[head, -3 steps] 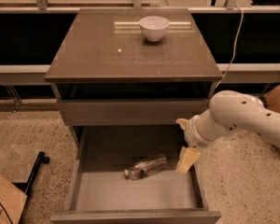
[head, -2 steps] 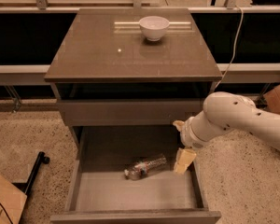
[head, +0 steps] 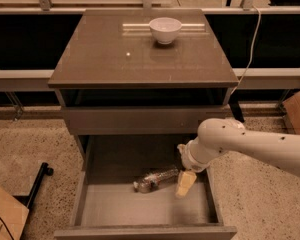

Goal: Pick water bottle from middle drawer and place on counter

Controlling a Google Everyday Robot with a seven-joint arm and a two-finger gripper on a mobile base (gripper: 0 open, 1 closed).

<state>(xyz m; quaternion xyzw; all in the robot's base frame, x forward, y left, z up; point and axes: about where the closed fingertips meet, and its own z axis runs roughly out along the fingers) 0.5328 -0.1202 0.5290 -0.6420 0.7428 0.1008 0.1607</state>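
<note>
The water bottle (head: 156, 179) lies on its side on the floor of the open middle drawer (head: 140, 209), towards the back, clear plastic with a dark label band. My gripper (head: 183, 185) reaches down into the drawer from the right on a white arm (head: 250, 144) and sits just right of the bottle's right end, close to it or touching it. The counter (head: 135, 54) is the glossy grey-brown cabinet top above.
A white bowl (head: 165, 30) stands at the back of the counter by a pale strip (head: 135, 27). A closed drawer front (head: 140, 119) sits above the open drawer. A cardboard box (head: 5, 211) and a black leg (head: 37, 181) are at the left on the speckled floor.
The arm and gripper have moved left inside the drawer, closing the gap to the bottle's right end. The bottle has not moved.
</note>
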